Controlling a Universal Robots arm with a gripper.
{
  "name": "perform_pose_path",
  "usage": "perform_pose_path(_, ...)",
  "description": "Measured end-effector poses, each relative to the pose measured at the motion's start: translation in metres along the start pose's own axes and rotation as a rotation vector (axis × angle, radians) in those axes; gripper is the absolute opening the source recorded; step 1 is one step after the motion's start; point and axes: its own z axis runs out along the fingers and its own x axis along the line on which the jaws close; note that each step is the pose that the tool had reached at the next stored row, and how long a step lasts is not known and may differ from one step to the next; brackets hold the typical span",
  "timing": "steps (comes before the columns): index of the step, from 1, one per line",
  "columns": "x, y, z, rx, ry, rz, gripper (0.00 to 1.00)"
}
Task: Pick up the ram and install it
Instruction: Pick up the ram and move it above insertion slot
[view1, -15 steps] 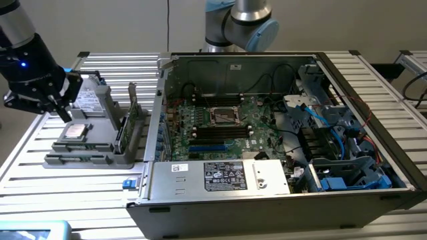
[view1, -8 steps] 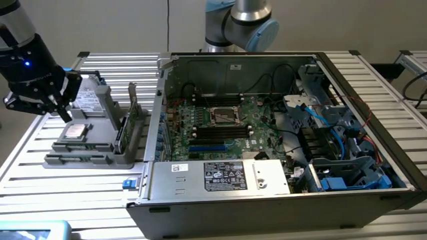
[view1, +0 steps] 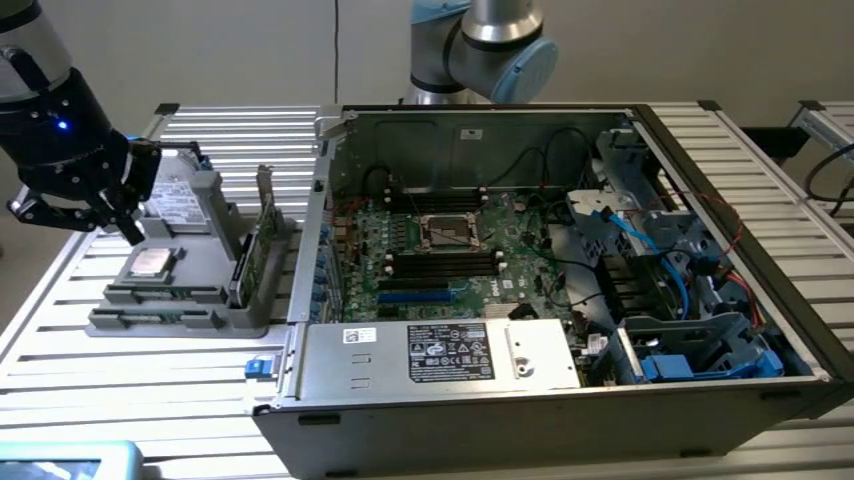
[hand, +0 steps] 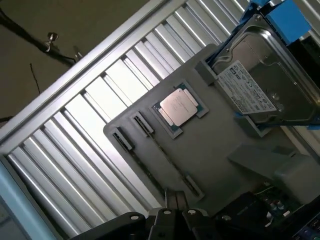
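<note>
Gripper (view1: 131, 232) hangs over the grey tray (view1: 200, 315) at the exterior view's left, well apart from the open computer case (view1: 561, 400). Fingers (hand: 167, 200) look pinched narrow, nearly together, with nothing between them.

Ram (hand: 167, 156) sits in the tray. From the wrist view it looks like a thin strip on edge, held in a long holder with a clip at each end. In the exterior view it is the low bar (view1: 160, 293) just in front of the processor chip (view1: 150, 263). The fingers are above it and not touching. In the wrist view the tips line up near one end of that holder.

Also on the tray: a hard drive (view1: 174, 195) behind the chip, and a taller card (view1: 264, 210) standing upright on the side next to the case.

Case lies open on its side with the motherboard (view1: 441, 250) facing up and long black slots (view1: 441, 262) near its middle. Tray and case both rest on the slatted metal surface (view1: 134, 400).
</note>
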Motion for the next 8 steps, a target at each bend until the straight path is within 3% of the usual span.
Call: perform_pose_path(8, 0.0000, 0.0000, 0.0008, -0.0029, 0.0022, -0.144, 0.11)
